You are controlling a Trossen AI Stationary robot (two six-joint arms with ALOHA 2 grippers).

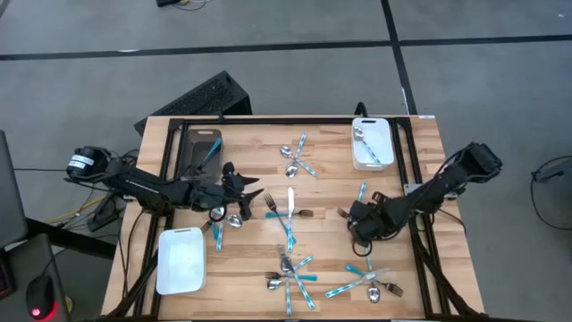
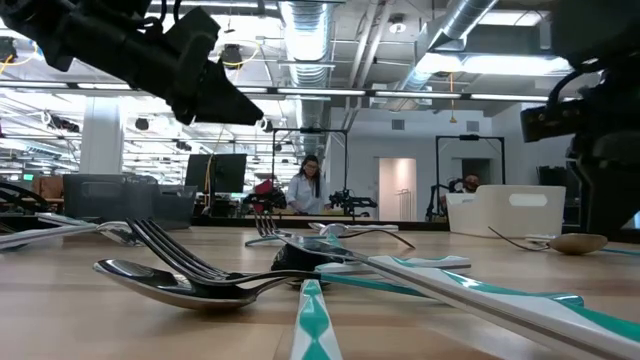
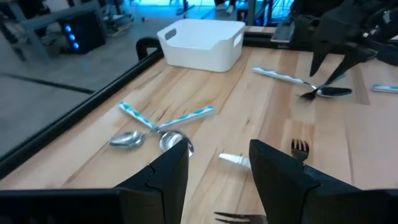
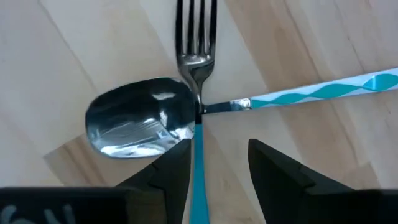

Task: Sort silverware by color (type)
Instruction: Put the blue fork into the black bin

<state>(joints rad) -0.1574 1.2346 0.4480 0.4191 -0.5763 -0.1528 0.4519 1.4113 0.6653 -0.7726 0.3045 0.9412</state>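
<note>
Biggest worry from where I sit: the right gripper (image 4: 214,165) is straight over a crossing pair, a spoon (image 4: 140,122) lying across a fork (image 4: 197,37) whose teal handle runs down between my fingers. If I close here I'd likely catch both, or nudge the spoon bowl and skid the pair across the bench (image 1: 331,192). Two types in one grab wrecks the sort (and a thin handle pinched flat on wood tends to slip out anyway).

Right fingers: spread fairly wide, nothing held, the fork handle sits between them but I see no contact yet.

Left gripper (image 3: 217,165) hovers above the bench near the middle-left, fingers also well apart and empty. Ahead of it lie two crossed spoons (image 3: 155,124), w/ a white tray (image 3: 202,43) beyond. Risk there is drifting low and clipping the fork tips (image 3: 300,148) just by the finger.

Silverware is still mostly in loose clusters over the bench (image 1: 290,277); one piece rests in the white tray at the far right (image 1: 371,143), another in the dark tray (image 1: 204,148). The near-left white tray (image 1: 180,259) looks empty.
</note>
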